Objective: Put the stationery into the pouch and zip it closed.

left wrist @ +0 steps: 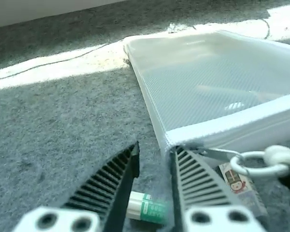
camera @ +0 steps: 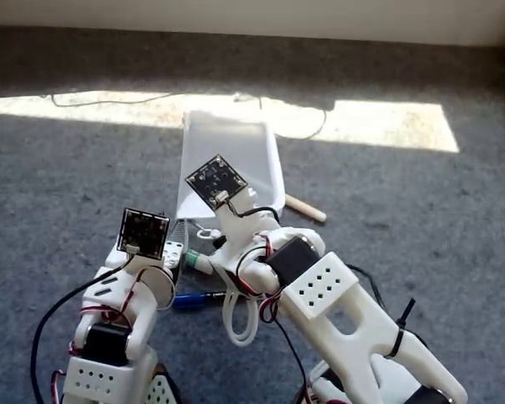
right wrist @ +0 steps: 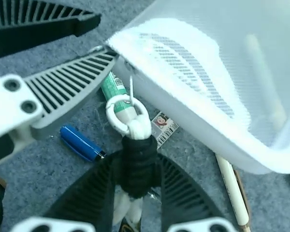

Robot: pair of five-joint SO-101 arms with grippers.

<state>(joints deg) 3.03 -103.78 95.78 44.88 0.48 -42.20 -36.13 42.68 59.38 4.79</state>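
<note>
The white mesh pouch (camera: pixel 231 160) lies on the carpet with its zip end toward the arms. My left gripper (left wrist: pixel 154 150) is open, its fingers on either side of the pouch's near corner (left wrist: pixel 166 140). My right gripper (right wrist: pixel 137 162) is shut on the black cord tied to the zip-pull ring (right wrist: pixel 121 113). A green-and-white stick (right wrist: pixel 113 89) lies beside the left gripper's white finger (right wrist: pixel 63 87). A blue pen (right wrist: pixel 79 143) and a small printed tag (right wrist: pixel 162 126) lie near it. A wooden pencil (camera: pixel 305 208) pokes out from under the pouch. A pale stick (left wrist: pixel 222 92) shows through the mesh.
Grey carpet (camera: pixel 421 202) covers the floor, with a sunlit strip (camera: pixel 379 124) behind the pouch. A thin cable (camera: pixel 101 101) trails along the strip. A white loop (camera: pixel 240 316) hangs below the right arm.
</note>
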